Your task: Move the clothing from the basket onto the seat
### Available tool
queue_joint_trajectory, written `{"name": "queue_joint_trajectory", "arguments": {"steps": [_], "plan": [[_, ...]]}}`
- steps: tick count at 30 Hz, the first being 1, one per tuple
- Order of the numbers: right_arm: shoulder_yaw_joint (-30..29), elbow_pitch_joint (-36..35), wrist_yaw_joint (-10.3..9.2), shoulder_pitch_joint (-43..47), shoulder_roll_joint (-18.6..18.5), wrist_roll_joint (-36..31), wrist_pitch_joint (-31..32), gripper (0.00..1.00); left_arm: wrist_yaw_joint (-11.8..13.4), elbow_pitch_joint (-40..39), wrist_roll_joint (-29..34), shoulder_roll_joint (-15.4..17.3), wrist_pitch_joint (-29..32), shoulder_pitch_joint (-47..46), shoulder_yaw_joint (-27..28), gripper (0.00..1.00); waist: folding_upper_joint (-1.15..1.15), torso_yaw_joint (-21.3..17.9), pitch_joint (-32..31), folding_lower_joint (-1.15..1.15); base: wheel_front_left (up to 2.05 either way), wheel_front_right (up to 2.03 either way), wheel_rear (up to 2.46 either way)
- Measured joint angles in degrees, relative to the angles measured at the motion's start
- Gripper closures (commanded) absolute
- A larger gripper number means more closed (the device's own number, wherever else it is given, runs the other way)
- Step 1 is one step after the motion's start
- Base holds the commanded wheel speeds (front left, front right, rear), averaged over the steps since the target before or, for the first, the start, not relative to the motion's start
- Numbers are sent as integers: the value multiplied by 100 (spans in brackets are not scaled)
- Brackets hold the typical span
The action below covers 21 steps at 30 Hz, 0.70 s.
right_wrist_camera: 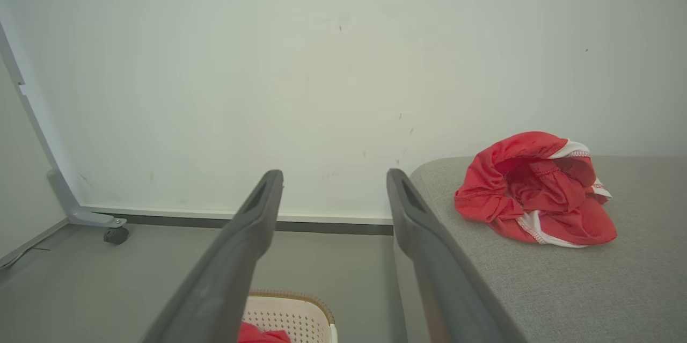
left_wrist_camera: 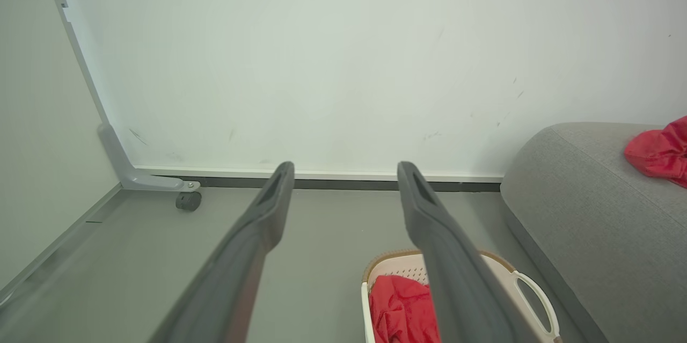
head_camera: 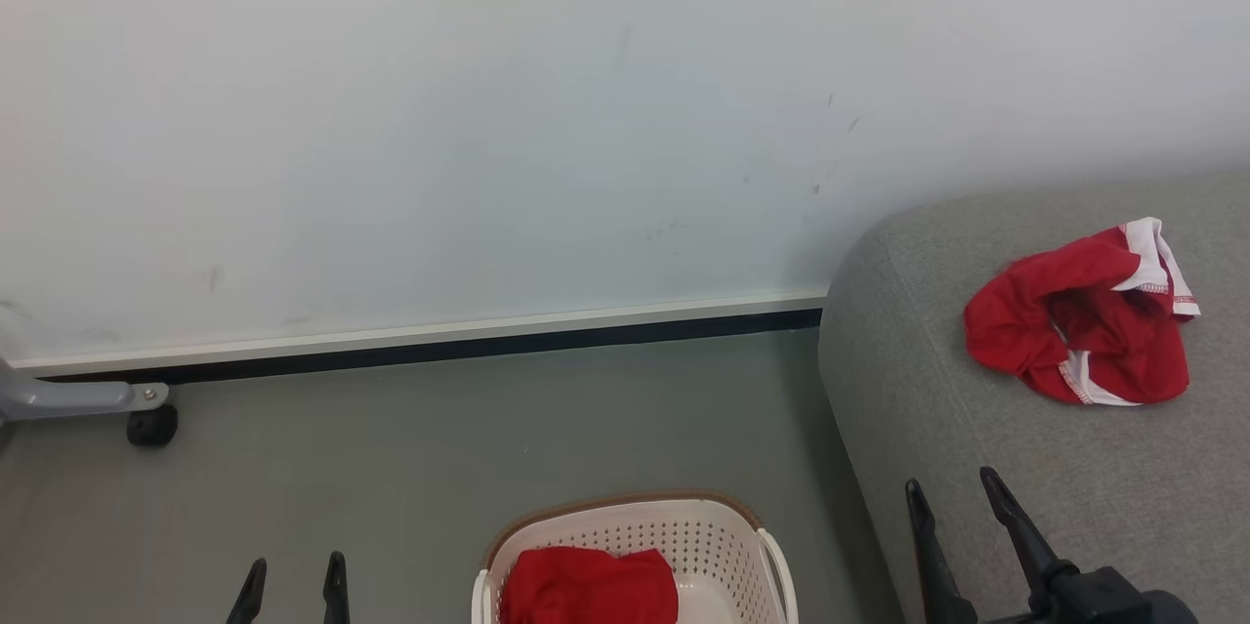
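A red garment with white trim (head_camera: 1084, 321) lies crumpled on the grey seat (head_camera: 937, 429) at the right; the right wrist view shows the same garment (right_wrist_camera: 534, 190) on the seat (right_wrist_camera: 563, 289). A second red garment (head_camera: 586, 587) lies in the cream basket (head_camera: 728, 546) on the floor at bottom centre, seen also as red cloth (left_wrist_camera: 400, 311) in the basket (left_wrist_camera: 528, 292). My left gripper (head_camera: 293, 575) stands open and empty left of the basket. My right gripper (head_camera: 952, 492) is open and empty over the seat's front edge.
A white wall runs behind the grey floor, and a panel on a grey wheeled foot (head_camera: 151, 424) stands at the left. A black baseboard strip (head_camera: 488, 346) lines the wall. The seat's rounded corner (head_camera: 850, 312) stands close to the basket's right side.
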Motion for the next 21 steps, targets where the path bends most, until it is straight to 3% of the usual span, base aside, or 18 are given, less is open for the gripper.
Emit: {"name": "queue_joint_trajectory", "arguments": {"steps": [21], "plan": [[-143, -422, -51, 96, -38, 0, 15, 0, 20, -194, 105, -35, 0, 30, 59, 0, 0, -41, 217, 1, 0, 0, 0]]}}
